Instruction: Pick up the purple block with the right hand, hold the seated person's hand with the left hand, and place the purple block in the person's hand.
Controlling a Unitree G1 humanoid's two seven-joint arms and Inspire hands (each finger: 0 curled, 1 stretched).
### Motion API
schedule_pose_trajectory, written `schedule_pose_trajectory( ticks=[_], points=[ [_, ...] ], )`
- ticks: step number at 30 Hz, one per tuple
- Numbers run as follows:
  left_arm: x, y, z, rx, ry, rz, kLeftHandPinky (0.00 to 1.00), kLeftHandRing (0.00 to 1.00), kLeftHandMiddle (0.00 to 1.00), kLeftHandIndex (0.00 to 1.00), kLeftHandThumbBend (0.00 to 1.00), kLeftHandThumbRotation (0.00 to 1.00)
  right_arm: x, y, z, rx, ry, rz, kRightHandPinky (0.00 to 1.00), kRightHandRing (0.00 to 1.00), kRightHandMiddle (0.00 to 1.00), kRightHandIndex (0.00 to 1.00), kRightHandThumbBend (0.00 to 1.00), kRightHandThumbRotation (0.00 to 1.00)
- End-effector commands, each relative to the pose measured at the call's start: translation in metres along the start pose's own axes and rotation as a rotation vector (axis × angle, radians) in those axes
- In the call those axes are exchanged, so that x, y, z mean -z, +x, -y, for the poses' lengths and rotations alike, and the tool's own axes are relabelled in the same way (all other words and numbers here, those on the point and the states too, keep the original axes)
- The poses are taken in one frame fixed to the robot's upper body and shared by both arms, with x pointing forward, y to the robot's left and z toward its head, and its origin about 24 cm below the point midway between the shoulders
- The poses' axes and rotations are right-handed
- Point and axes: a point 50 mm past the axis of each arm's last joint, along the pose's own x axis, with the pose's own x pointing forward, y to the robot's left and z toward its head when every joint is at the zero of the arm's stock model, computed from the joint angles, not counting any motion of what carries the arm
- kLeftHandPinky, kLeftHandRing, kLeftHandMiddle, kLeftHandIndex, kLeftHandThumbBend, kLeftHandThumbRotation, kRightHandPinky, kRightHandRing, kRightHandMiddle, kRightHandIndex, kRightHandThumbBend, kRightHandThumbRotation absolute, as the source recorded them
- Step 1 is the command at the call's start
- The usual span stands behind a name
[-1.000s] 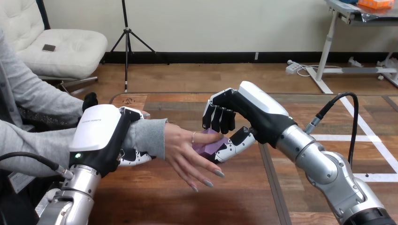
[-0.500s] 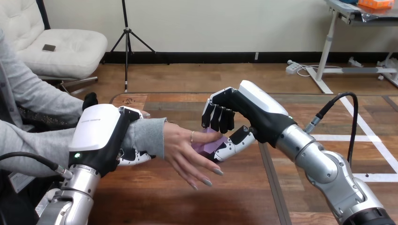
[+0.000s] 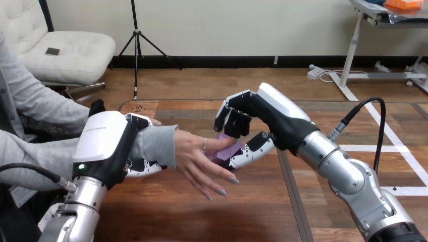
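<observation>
The purple block (image 3: 225, 150) is partly hidden behind the person's hand (image 3: 193, 160), which reaches in from the left with its fingers spread. My right hand (image 3: 272, 118) comes in from the right. Its fingers curl down over the block's top and its thumb presses the block's near side. The person's thumb rests against the block. My left hand (image 3: 103, 143) is wrapped round the person's grey-sleeved wrist, fingers curled underneath it. Both hands hover a little above the wooden table (image 3: 242, 212).
The person's other grey-sleeved arm (image 3: 45, 108) lies behind my left hand at the left edge. Bare tabletop stretches in front of and to the right of the joined hands.
My right hand, the block and the person's hand have shifted slightly left and up together. My left hand keeps its hold on the wrist.
</observation>
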Motion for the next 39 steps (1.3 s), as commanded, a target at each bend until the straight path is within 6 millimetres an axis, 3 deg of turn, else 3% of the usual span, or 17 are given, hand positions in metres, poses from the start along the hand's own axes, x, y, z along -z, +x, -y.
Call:
schedule_pose_trajectory(
  ticks=[1,8,17,24,39],
  points=[
    [-0.028,0.022,-0.021,-0.106,-0.024,0.130,0.24,0.30,0.36,0.38,0.80,0.05,-0.020,0.012,0.017,0.038,-0.028,0.081,0.45,0.51,0.55,0.56,1.00,0.15],
    [-0.028,0.020,-0.023,-0.090,0.016,0.129,0.31,0.38,0.45,0.47,0.83,0.20,-0.019,0.009,0.019,0.028,-0.061,0.061,0.53,0.60,0.64,0.66,1.00,0.38],
    [-0.030,0.017,-0.026,-0.074,0.024,0.126,0.35,0.45,0.52,0.54,0.82,0.30,-0.015,0.005,0.021,0.029,-0.071,0.042,0.57,0.64,0.67,0.70,0.97,0.55],
    [-0.030,0.013,-0.028,-0.074,0.003,0.126,0.36,0.46,0.54,0.57,0.80,0.34,-0.011,0.000,0.023,0.037,-0.067,0.031,0.57,0.64,0.67,0.71,0.93,0.61],
    [-0.029,0.001,-0.037,-0.097,-0.088,0.100,0.40,0.51,0.58,0.61,0.72,0.37,-0.001,-0.011,0.028,0.043,-0.068,-0.021,0.58,0.66,0.68,0.71,0.89,0.60]
  ],
)
